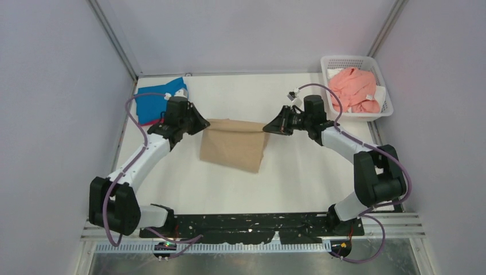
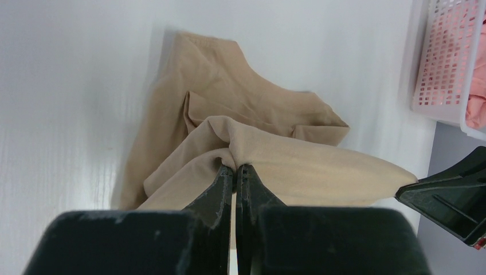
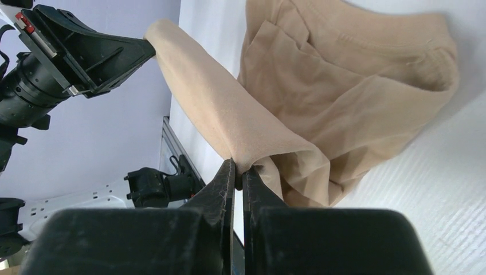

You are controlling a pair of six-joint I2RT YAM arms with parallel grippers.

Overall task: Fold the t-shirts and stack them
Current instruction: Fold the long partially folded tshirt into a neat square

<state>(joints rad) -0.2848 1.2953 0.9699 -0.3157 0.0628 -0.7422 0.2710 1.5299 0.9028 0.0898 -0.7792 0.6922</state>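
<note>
Crosswise, the tan t-shirt (image 1: 232,148) is stretching between the left gripper (image 1: 204,124) and the right gripper (image 1: 267,127), each clamping one end of its raised edge, the body draping nearward.

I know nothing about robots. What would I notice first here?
A tan shirt in the middle, its edge stretched between the left end effector and right end effector, both shut on it. A blue shirt lies at the far left, a pink shirt in a white basket at the far right.
</note>
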